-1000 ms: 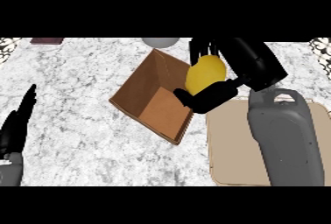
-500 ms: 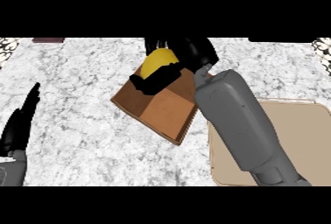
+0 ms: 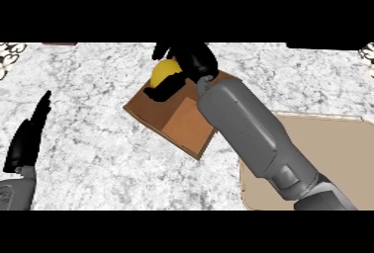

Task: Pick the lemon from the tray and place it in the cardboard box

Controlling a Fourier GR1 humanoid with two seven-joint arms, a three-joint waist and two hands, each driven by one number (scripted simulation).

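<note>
I'm gripping the lemon (image 3: pixel 165 72) in my right hand (image 3: pixel 188 63), fingers curled round it, over the cardboard box's (image 3: pixel 182 121) far end. My left hand (image 3: pixel 27 138) is resting open by the counter's (image 3: pixel 87 148) left edge.

Wide bare marble table (image 3: pixel 95 148) lies between the resting black left hand (image 3: pixel 27 136) and the brown cardboard box (image 3: pixel 175 121). The grey right forearm (image 3: pixel 248 133) crosses the box's right side and the beige flat tray (image 3: pixel 329 148), blocking passage there.
</note>
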